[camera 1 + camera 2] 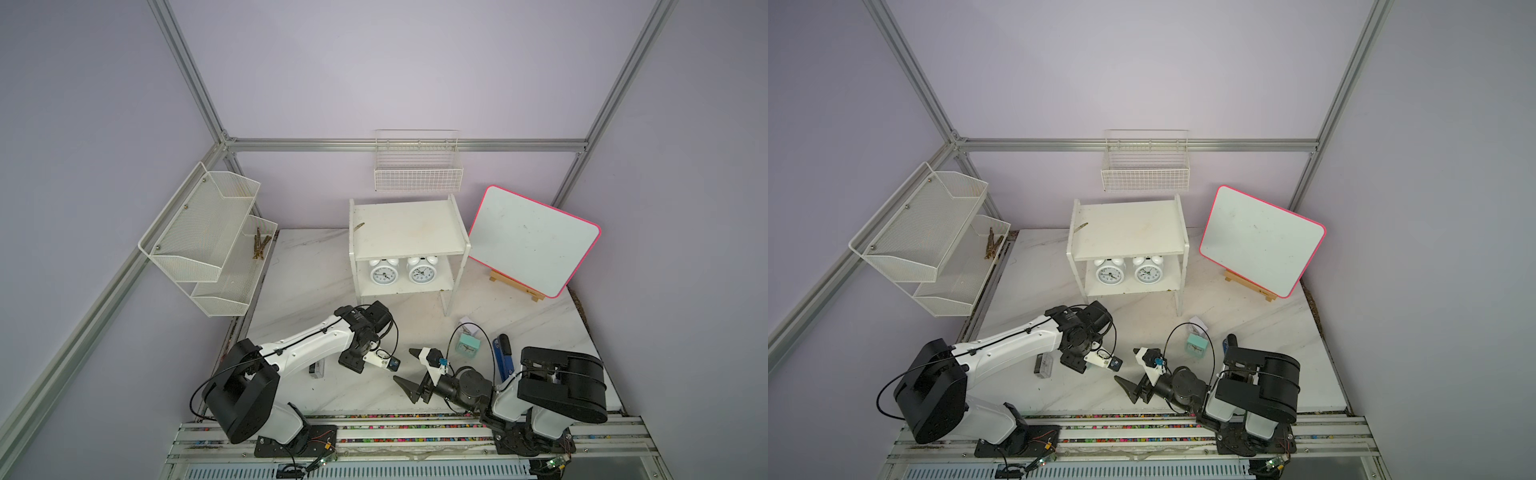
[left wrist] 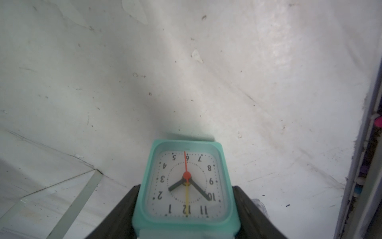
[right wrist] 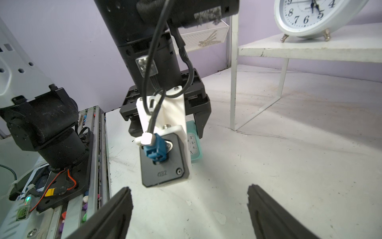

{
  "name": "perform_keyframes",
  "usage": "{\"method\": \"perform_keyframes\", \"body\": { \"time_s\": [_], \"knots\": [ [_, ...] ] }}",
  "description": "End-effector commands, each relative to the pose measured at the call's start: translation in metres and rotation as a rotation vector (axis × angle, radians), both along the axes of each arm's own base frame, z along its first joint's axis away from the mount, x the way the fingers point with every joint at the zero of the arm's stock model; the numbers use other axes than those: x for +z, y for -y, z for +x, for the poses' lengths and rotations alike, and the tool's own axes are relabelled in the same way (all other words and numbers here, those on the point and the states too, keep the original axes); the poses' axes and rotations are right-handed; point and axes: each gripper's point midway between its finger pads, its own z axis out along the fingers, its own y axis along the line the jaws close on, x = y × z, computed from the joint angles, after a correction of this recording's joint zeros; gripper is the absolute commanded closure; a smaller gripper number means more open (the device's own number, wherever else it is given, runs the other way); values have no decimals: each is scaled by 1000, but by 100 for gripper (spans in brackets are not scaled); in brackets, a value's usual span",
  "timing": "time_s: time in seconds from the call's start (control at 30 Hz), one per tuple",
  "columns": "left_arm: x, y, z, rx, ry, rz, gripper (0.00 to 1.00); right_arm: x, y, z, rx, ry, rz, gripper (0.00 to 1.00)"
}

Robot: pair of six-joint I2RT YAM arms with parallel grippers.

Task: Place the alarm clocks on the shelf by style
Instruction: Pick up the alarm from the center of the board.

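Fingers [image 2: 124, 211] of the left gripper [image 2: 185, 186] flank a mint green clock [image 2: 186, 178] (its face turned to the wrist camera) at the 7 o'clock part of the table [image 2: 186, 82]. We cannot tell whether they clamp it. The right gripper [image 3: 189, 191] is spread wide and empty. Two twin-bell clocks [image 1: 383, 272] [image 1: 421, 271] stand at 12 o'clock on the lower tier of the shelf [image 1: 409, 226].

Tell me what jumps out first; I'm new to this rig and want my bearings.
Two white twin-bell clocks stand side by side on the lower tier of the shelf. A mint green clock sits between the fingers of the left gripper at the front. A pink-rimmed whiteboard leans at the right.
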Motion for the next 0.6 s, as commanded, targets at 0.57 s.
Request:
{"method": "perform_keyframes", "body": {
  "time_s": [0.57],
  "knots": [
    [72, 14, -16, 103, 14, -320, 8, -9, -29, 6, 18, -116, -113, 2]
  ]
}}
